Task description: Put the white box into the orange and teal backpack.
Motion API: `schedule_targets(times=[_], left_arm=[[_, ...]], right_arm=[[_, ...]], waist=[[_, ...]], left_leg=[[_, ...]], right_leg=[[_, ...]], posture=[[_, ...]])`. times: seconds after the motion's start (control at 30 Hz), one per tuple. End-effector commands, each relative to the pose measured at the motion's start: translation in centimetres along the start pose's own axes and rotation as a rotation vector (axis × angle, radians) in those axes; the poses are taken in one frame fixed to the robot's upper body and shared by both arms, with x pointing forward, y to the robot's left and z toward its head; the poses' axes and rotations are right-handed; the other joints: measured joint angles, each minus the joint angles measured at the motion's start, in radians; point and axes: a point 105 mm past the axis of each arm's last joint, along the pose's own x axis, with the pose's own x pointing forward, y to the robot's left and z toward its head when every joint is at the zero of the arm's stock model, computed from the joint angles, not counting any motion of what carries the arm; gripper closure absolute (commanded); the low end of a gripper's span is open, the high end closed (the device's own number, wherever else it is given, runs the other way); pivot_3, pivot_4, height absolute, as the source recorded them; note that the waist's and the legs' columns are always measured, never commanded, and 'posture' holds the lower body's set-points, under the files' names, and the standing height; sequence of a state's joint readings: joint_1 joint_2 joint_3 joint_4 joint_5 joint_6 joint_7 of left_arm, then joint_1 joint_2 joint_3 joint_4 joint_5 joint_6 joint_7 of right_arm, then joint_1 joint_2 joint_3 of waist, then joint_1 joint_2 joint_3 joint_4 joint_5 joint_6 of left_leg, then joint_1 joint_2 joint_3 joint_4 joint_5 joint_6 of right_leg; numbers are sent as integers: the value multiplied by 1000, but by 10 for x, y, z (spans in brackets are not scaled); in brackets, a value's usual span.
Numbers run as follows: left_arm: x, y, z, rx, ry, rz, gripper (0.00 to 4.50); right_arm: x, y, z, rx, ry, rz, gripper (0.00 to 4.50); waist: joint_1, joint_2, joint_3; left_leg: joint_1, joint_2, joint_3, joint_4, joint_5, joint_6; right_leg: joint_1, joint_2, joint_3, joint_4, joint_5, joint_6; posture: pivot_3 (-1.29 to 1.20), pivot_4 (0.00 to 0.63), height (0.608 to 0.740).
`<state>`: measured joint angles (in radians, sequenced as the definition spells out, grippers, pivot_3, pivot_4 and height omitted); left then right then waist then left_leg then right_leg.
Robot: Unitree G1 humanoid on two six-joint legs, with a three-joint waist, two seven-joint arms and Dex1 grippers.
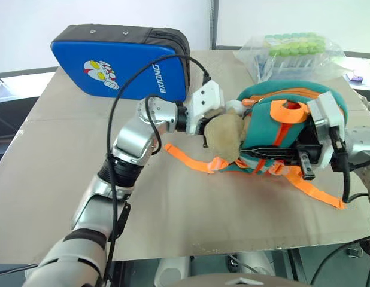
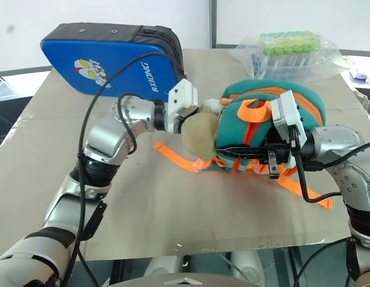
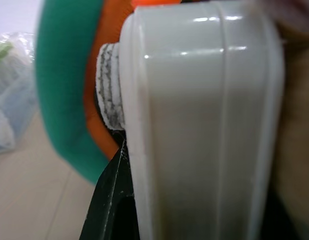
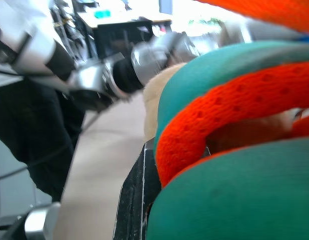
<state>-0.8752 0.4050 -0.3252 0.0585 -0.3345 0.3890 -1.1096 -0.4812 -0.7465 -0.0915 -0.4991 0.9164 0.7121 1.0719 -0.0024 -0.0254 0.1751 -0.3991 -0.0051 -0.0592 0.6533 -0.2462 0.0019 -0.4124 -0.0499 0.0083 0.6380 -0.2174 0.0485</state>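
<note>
A smooth, glossy white box (image 3: 204, 130) with rounded edges and two raised ridges along its side is clamped in the left gripper (image 1: 204, 127), one black finger (image 3: 112, 200) pressed against its side. In the left wrist view the box sits right against the backpack, beside a frayed white fabric patch on the orange lining.

The one backpack (image 1: 281, 128) stands upright on the table, at about 3 o'clock from the table's centre. It is soft fabric with a teal body, orange woven mesh trim and flat orange straps, one (image 1: 188, 156) trailing toward 9 o'clock and one (image 1: 320, 192) toward 5 o'clock. A single round, fuzzy tan plush charm (image 1: 226, 139) hangs at the backpack's 9 o'clock side, just below the left gripper.

The right gripper (image 1: 306, 162) is at the backpack's 3 o'clock side, its fingers together and pinching the teal and orange edge of the bag.

The table (image 1: 65, 179) is covered with flat brown cardboard. One large blue padded case (image 1: 122, 63) with a cartoon figure and white lettering stands at 11 o'clock. One crinkled clear plastic bag (image 1: 290, 54) holding green-capped tubes sits at 1 o'clock.
</note>
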Motion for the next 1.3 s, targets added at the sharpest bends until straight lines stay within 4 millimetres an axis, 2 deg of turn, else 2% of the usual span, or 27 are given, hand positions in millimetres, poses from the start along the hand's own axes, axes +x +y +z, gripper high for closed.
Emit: schedule_targets(times=[0.03,0.07,0.17,0.23,0.3,0.33,0.37,0.43,0.5,0.57,0.67,0.77,0.87,1.0,1.1,1.3], left_arm=[[26,-18,31,-57,-113,-195,3551],[34,-17,28,-47,-91,-216,3551],[60,-18,1,0,61,-246,3551],[72,-15,-12,-52,86,-217,3551],[72,-13,-22,-72,96,-183,2531],[67,-11,-24,-87,91,-165,2286],[61,-10,-22,-101,70,-147,1759],[40,-3,-13,-133,1,-84,836],[7,6,-3,-199,-68,-8,109],[-29,8,4,-281,-103,40,48],[-78,-4,14,-403,-138,65,48],[-107,-18,17,-487,-147,67,48],[-120,-27,22,-584,-183,53,48],[-128,-35,26,-669,-235,54,48],[-121,-39,29,-728,-286,18,48],[-88,-9,8,-893,-285,167,48]], right_arm=[[6,12,23,-71,-63,49,4406],[6,14,23,-68,-64,49,4406],[6,16,15,-60,-40,12,4406],[6,15,10,-55,-23,-30,4406],[3,13,4,-63,10,-84,4500],[2,12,0,-70,33,-111,4500],[-1,11,-4,-79,52,-140,4500],[-4,8,-9,-85,63,-193,4500],[-8,5,-15,-91,84,-233,4500],[-9,4,-21,-86,100,-240,4500],[-10,5,-32,-58,125,-238,4500],[-11,3,-39,-42,141,-240,4500],[-10,0,-41,-41,145,-236,4500],[-8,0,-41,-38,142,-222,4500],[-8,1,-39,-36,142,-214,4500],[-11,9,-39,-21,154,-214,4500]], waist=[[2,0,0],[1,0,0],[4,0,0],[4,0,0],[3,0,0],[4,0,0],[4,0,0],[1,0,0],[-6,0,0],[-24,0,0],[-42,1,0],[-36,1,0],[-23,0,0],[-14,-1,0],[-12,-1,0],[-7,-2,-1]], left_leg=[[0,0,0,0,0,0],[0,0,0,0,0,0],[0,0,-1,0,0,0],[0,-1,0,0,0,0],[0,-1,0,0,0,0],[0,-1,0,0,0,0],[1,-1,0,0,0,0],[1,0,-1,0,0,0],[2,0,0,1,0,0],[2,0,0,1,0,0],[5,5,-1,0,0,0],[6,7,0,0,0,0],[6,7,0,0,0,0],[5,7,1,2,0,0],[5,7,1,2,0,0],[5,6,1,2,0,0]], right_leg=[[0,0,0,0,0,0],[0,0,0,0,0,0],[0,0,-1,1,0,1],[0,0,0,1,0,1],[0,0,0,1,-1,1],[0,0,0,2,-1,1],[0,0,0,2,-1,1],[0,0,0,3,-1,1],[0,0,0,4,-1,1],[0,0,2,4,-1,1],[-1,4,5,5,-1,1],[0,5,3,5,-3,4],[1,4,3,5,-3,4],[1,3,5,5,-2,4],[1,4,4,5,-2,2],[1,3,3,5,0,0]], posture=[[0,150,740],[0,150,740],[0,150,740],[0,150,740],[0,150,740],[0,150,740],[0,150,740],[0,150,740],[0,150,740],[0,150,740],[0,150,740],[0,150,740],[0,150,740],[0,150,740],[0,150,740],[0,150,740]])
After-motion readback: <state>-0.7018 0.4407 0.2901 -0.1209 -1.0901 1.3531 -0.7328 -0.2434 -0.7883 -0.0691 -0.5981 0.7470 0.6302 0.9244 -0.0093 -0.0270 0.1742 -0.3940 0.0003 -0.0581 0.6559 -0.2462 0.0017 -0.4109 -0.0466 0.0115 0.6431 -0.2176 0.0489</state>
